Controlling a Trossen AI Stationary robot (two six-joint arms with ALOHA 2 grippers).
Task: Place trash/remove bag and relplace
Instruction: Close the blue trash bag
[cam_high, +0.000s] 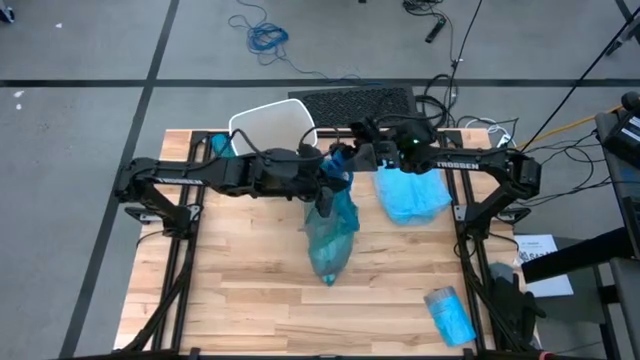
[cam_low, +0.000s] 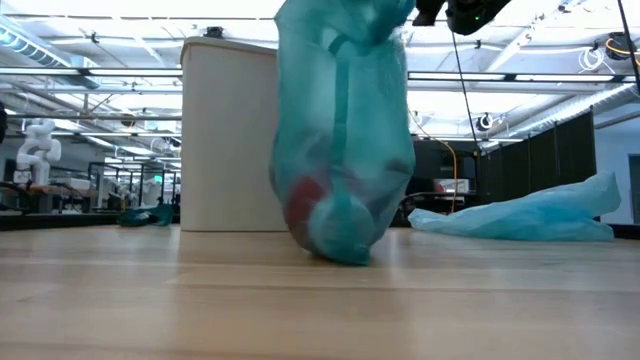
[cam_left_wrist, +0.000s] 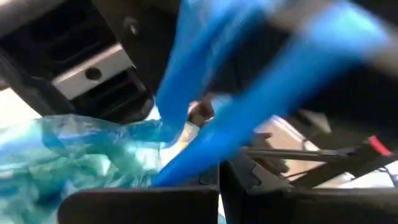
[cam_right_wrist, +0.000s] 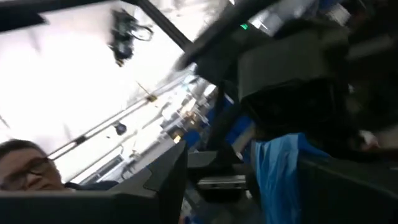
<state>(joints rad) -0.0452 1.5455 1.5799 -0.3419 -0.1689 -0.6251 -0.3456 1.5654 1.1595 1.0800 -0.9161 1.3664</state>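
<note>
High view, TROSSEN on both arms, left claw (cam_high: 328, 188) clamped on teal bag (cam_high: 331, 240), right claw (cam_high: 352, 155) apart.

A filled trash bag (cam_high: 331, 240) hangs over the middle of the desk (cam_high: 250, 300). Behind it to the left stands the bin (cam_high: 272, 128). A loose bag (cam_high: 411, 194) lies to its right, and a folded one (cam_high: 449, 314) at the desk's front right corner.

Beyond the wooden tabletop (cam_high: 250, 310) lie a black mat (cam_high: 355, 102) and a coiled blue cable (cam_high: 266, 38) on the grey floor, with white papers (cam_high: 545, 262) beside the frame.
</note>
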